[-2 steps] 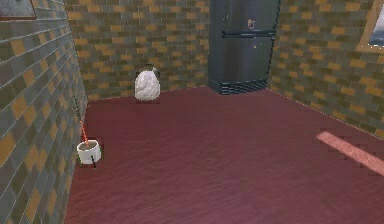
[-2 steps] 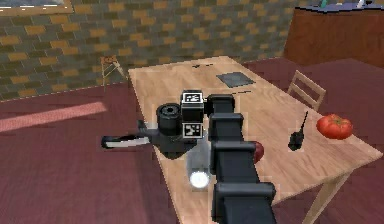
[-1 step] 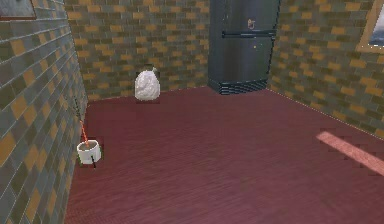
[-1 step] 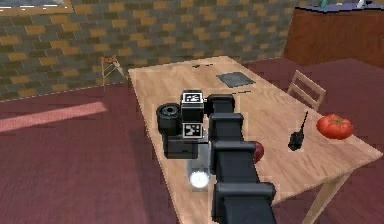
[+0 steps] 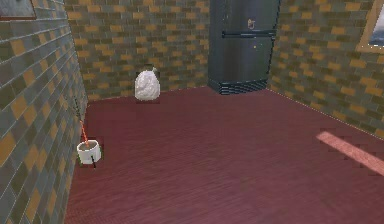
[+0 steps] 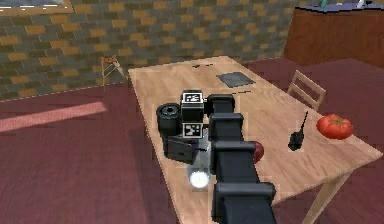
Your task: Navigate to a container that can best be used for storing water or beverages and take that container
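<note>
In the arm side view my arm (image 6: 235,165) reaches out over a wooden table (image 6: 180,80). Two white marker squares (image 6: 192,112) stand at its far end. Left of them is the gripper (image 6: 167,119), a dark round body above the tabletop. A dark boxy thing (image 6: 184,150) and a small pale round thing (image 6: 200,178) sit close beside the arm. I cannot tell whether the gripper holds anything. No shape here reads clearly as a bottle or cup.
On the table lie a red round fruit (image 6: 335,125), a dark handset (image 6: 298,132), a flat dark slab (image 6: 237,79) and a red thing (image 6: 259,150) half behind the arm. A chair (image 6: 307,88) stands beside it. The forward view has a dark fridge (image 5: 245,45), a pale sack (image 5: 148,85) and a white pot (image 5: 89,150).
</note>
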Robot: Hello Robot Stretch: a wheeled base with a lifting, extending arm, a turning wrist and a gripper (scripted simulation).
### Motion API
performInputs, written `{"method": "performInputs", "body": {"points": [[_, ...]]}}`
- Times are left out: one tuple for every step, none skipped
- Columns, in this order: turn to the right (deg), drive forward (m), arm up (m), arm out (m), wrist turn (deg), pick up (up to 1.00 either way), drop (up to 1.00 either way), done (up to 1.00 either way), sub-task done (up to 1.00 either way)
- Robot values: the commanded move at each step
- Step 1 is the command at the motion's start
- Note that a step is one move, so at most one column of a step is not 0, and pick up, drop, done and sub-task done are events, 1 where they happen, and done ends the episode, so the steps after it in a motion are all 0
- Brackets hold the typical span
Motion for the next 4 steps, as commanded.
{"method": "performInputs", "body": {"points": [[0.0, 0.00, -0.30, 0.00, 0.0, 0.00, 0.00, 0.00, 0.00], [0.0, 0.00, 0.00, 0.00, 0.0, 1.00, 0.00, 0.00, 0.00], [0.0, 0.00, 0.10, 0.00, 0.0, 0.00, 0.00, 0.00, 0.00], [0.0, 0.00, 0.00, 0.00, 0.0, 0.00, 0.00, 1.00, 0.00]]}}
